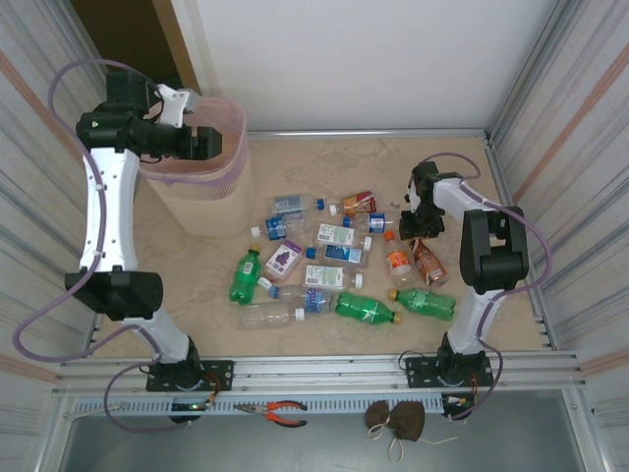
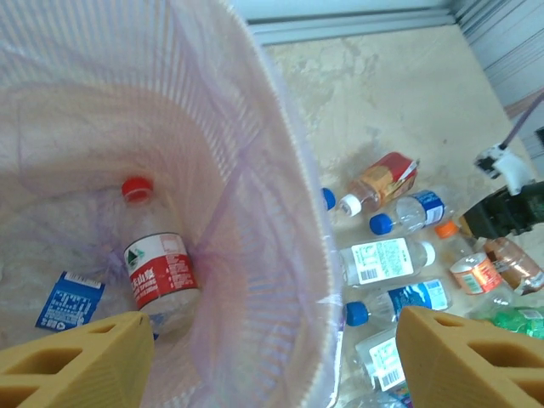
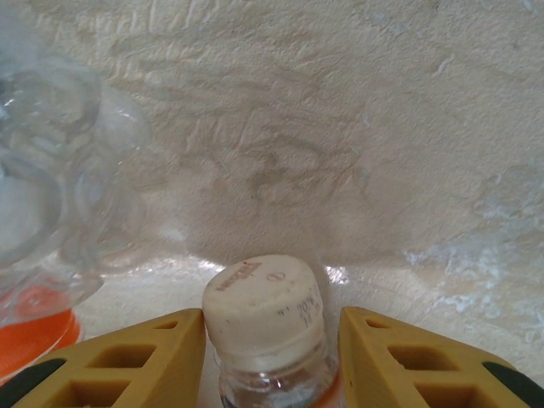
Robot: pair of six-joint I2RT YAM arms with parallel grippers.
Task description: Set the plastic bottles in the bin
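Several plastic bottles (image 1: pixel 324 265) lie scattered on the beige floor, among them green ones (image 1: pixel 365 310). My right gripper (image 1: pixel 422 232) is low at the right of the pile. Its yellow fingers (image 3: pixel 144 357) are open around the neck of an orange-brown bottle (image 1: pixel 429 264) with a white cap (image 3: pixel 263 310). The tall beige bin (image 1: pixel 201 202) with a pink liner stands at the back left. My left gripper (image 1: pixel 203 144) hangs open and empty over its mouth. A red-capped bottle (image 2: pixel 157 272) lies inside the bin (image 2: pixel 255 204).
An orange-capped bottle (image 3: pixel 30 331) and a clear one (image 3: pixel 51 170) lie just left of the right gripper. Corrugated walls close in both sides. Orange-handled pliers (image 1: pixel 285 413) and a brown pouch (image 1: pixel 398 421) rest on the front rail.
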